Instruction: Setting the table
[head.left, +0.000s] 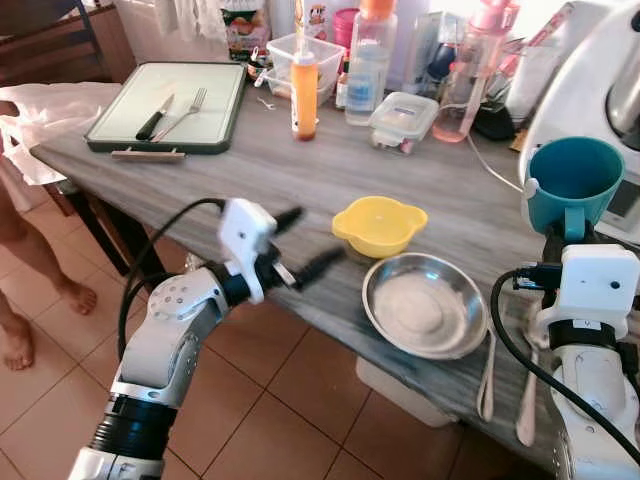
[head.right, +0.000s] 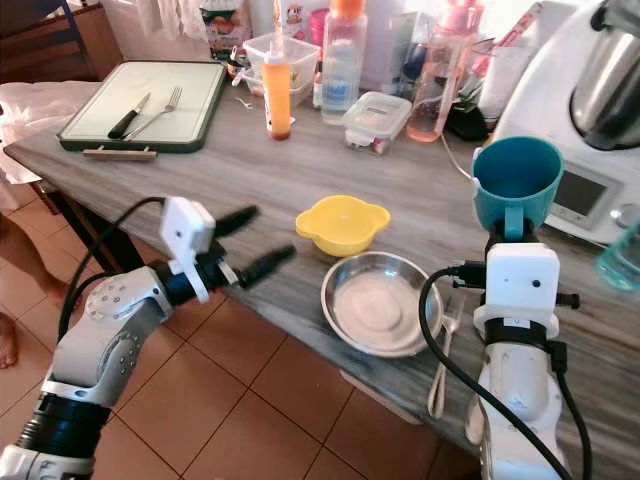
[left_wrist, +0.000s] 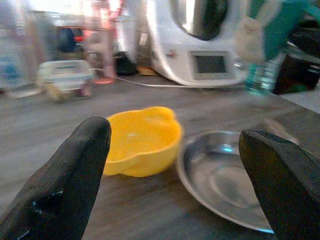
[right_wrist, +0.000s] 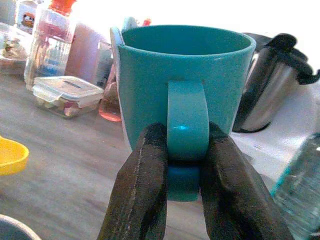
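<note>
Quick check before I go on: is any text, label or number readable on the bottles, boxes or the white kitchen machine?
No text reads clearly.
Printed carton at the back of the table: coloured print, too blurred to read.
Clear bottle with orange cap: label too small to read.
White kitchen machine's screen: blank or too blurred to tell.
Teal mug in the right gripper: no print on the side shown.

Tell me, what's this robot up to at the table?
It is setting the table. Its right gripper is shut on the handle of a teal mug, held upright above the wooden table. Its left gripper is open at the table's near edge, pointing toward a yellow bowl and a steel bowl. Cutlery lies beside the steel bowl.
</note>
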